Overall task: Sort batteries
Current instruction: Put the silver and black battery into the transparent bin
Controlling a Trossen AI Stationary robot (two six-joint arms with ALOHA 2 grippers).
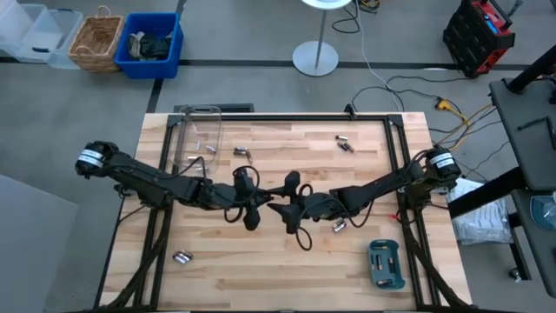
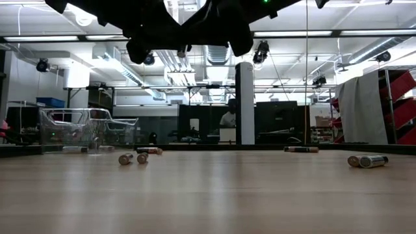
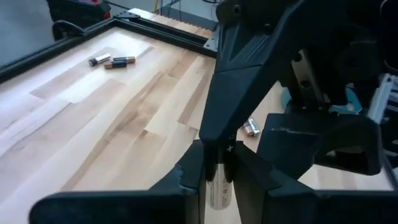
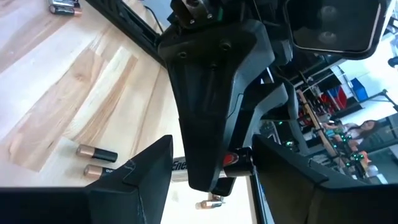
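Both grippers meet over the middle of the table, raised above it, around one silvery battery (image 3: 218, 185). My left gripper (image 1: 261, 207) comes from the table's left and is shut on it. My right gripper (image 1: 284, 209) comes from the right, and its fingers stand at the battery's two ends (image 4: 180, 167). Loose batteries lie on the wood: a pair near the far side (image 1: 345, 142), a pair by the clear box (image 1: 242, 152), a pair near the front left (image 1: 182, 257), and a pair beside my right gripper (image 1: 340, 225). My left gripper pinches the battery's round sides (image 3: 217, 177) between its two fingers, which lie across it and come level from the table's left. The battery is lifted clear of the table. My right gripper has the battery lengthwise between its two fingers, one at the silvery end (image 4: 176, 166), one at the red-marked end (image 4: 234, 160). My left gripper's finger hides the battery's middle. The fingers come from the table's right.
A clear plastic box (image 1: 198, 139) stands at the far left of the table. A teal tray (image 1: 386, 263) lies near the front right corner. A black frame (image 1: 287, 116) runs round the table's edges.
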